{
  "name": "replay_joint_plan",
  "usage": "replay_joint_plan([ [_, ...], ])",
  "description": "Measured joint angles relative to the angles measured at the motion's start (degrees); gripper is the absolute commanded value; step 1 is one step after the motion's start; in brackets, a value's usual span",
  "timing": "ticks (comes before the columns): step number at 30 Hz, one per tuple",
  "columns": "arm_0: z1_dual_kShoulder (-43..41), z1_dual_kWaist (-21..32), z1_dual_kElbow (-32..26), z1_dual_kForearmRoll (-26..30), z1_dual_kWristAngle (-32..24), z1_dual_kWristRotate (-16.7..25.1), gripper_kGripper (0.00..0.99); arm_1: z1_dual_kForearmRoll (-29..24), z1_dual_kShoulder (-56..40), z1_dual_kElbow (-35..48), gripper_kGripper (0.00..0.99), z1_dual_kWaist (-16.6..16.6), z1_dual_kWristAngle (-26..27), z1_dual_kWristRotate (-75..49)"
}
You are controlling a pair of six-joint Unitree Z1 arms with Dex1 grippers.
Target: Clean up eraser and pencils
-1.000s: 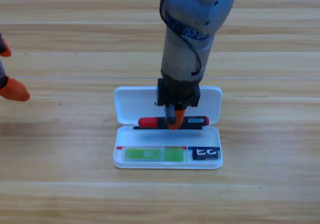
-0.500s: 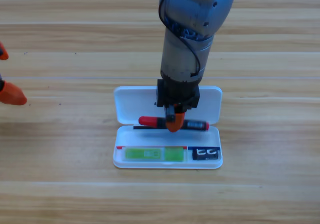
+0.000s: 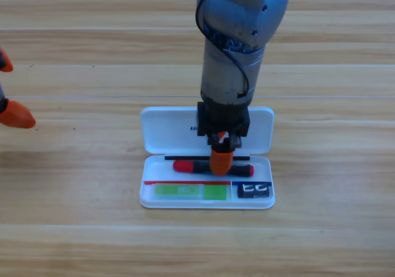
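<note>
The red-capped black marker [image 3: 188,166], one of the pencils, lies level across the upper part of the white case's tray [image 3: 145,198]. My right gripper [image 3: 221,161] points straight down from the top middle and is open at the marker's middle. Below it in the tray lies the light-green pencil [image 3: 188,191]. The dark eraser [image 3: 254,190] sits in the tray's right end. My left gripper [image 3: 8,89] waits at the picture's left edge, partly cut off, its orange jaws apart.
The case's open lid [image 3: 165,129] lies flat on the wooden table behind the tray, partly covered by the right arm [image 3: 237,55]. Bare wooden table surrounds the case.
The right gripper has carried the marker down the picture, from over the hinge between lid and tray into the tray's upper part. The left gripper has barely shifted.
</note>
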Motion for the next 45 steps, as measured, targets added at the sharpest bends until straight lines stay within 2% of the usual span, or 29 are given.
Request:
replay_joint_plan([
  [3,0.0,0.0,0.1,-0.2,0.0,0.0,0.99,0.6,-1.7,3.4,0.623,0.0,0.8,0.0],
  [5,0.0,0.0,0.1,-0.3,0.0,0.0,0.99,0.6,-4.1,7.5,0.736,0.2,2.8,0.1],
  [8,0.0,0.0,0.1,-0.5,0.0,0.0,0.99,0.6,-10.2,13.1,0.856,1.1,5.1,0.6],
  [11,0.1,0.0,0.0,-1.3,0.0,0.0,0.976,0.6,-19.4,18.9,0.864,2.6,8.1,0.8],
  [13,0.5,0.0,0.0,-1.9,0.0,0.0,0.939,0.7,-25.3,20.9,0.91,3.3,10.4,1.7],
  [18,5.0,0.0,-2.3,-4.7,-1.7,0.1,0.713,-2.6,-38.8,26.0,0.977,2.8,18.2,6.3],
  [21,9.6,0.1,-5.1,-7.1,-3.7,0.5,0.538,-4.6,-42.2,27.8,0.988,1.3,22.7,8.3],
  [23,12.4,0.1,-6.4,-9.0,-4.6,0.6,0.414,-7.7,-43.9,29.9,0.989,-0.3,24.5,10.6],
  [26,16.0,0.1,-7.2,-12.4,-5.0,0.9,0.192,-16.4,-48.7,37.3,0.99,-2.0,23.7,15.2],
  [29,18.3,0.1,-7.3,-14.9,-5.8,1.4,0.071,-26.0,-54.6,45.6,0.989,-2.9,20.3,17.9],
  [31,19.5,0.1,-7.3,-16.1,-6.2,1.7,0.0,-28.5,-57.5,47.6,0.99,-3.2,19.7,18.8],
  [36,21.2,0.1,-6.8,-19.1,-6.6,1.9,0.0,-29.2,-59.7,47.9,0.99,-3.2,19.8,19.1],
  [38,21.7,0.1,-6.3,-20.3,-6.9,1.9,0.0,-29.2,-59.7,48.8,0.99,-3.2,21.5,19.0],
  [45,23.6,0.1,-6.2,-20.5,-8.2,2.6,0.0,-29.2,-59.7,49.1,0.99,-3.3,24.0,18.5],
])
